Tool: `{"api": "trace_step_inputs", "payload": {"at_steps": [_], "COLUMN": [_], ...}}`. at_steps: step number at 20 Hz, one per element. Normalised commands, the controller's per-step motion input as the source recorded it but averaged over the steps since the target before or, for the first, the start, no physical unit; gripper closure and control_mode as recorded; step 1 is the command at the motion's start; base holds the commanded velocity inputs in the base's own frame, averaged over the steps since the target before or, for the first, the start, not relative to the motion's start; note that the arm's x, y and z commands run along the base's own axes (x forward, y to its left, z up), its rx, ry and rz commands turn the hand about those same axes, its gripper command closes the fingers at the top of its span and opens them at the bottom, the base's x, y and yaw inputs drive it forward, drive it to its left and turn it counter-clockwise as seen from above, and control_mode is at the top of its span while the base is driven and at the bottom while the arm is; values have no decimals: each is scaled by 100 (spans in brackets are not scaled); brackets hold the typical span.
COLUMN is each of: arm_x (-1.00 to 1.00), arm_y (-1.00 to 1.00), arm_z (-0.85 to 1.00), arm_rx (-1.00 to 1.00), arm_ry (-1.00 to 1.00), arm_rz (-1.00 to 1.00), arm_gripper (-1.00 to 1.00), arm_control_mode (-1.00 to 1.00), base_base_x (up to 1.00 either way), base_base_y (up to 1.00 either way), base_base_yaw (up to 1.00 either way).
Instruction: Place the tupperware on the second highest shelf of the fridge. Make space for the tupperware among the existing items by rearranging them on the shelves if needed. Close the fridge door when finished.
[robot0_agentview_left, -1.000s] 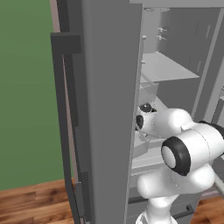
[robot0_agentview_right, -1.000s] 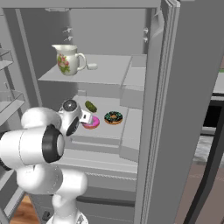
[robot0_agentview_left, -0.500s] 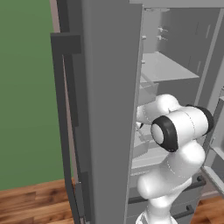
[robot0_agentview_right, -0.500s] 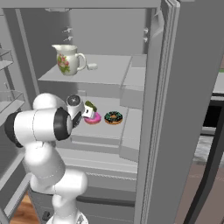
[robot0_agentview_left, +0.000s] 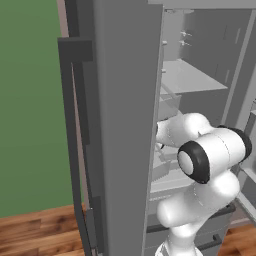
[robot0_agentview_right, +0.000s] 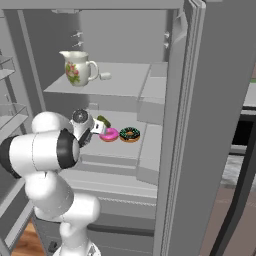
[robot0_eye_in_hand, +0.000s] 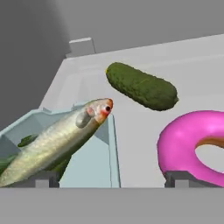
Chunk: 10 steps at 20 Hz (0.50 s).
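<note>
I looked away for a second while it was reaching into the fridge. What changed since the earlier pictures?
The arm stayed about where it was, over the shelf with the donuts. The gripper has opened over the tupperware, which now rests there beside the pickle and pink donut. The jug, chocolate donut and doors stayed put.

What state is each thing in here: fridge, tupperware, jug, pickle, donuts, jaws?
Fridge: doors open.
Tupperware: lidless, fish inside, on shelf.
Jug: upright, shelf above.
Pickle: lying flat.
Pink donut: flat, beside tupperware.
Chocolate donut: flat.
Gripper: jaws open, holding nothing.
</note>
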Motion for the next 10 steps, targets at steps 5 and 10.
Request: {"api": "trace_step_inputs", "payload": {"at_steps": [5,10], "arm_x": [-44,-70], "arm_y": [-3,-44], "arm_z": [60,57], "arm_rx": [0,0], "arm_ry": [-15,-3], "arm_rz": [-1,-2], "arm_gripper": [-100,-100], "arm_control_mode": [-100,-100], "base_base_x": [0,0], "base_base_y": [0,0], "base_base_yaw": [0,0]}}
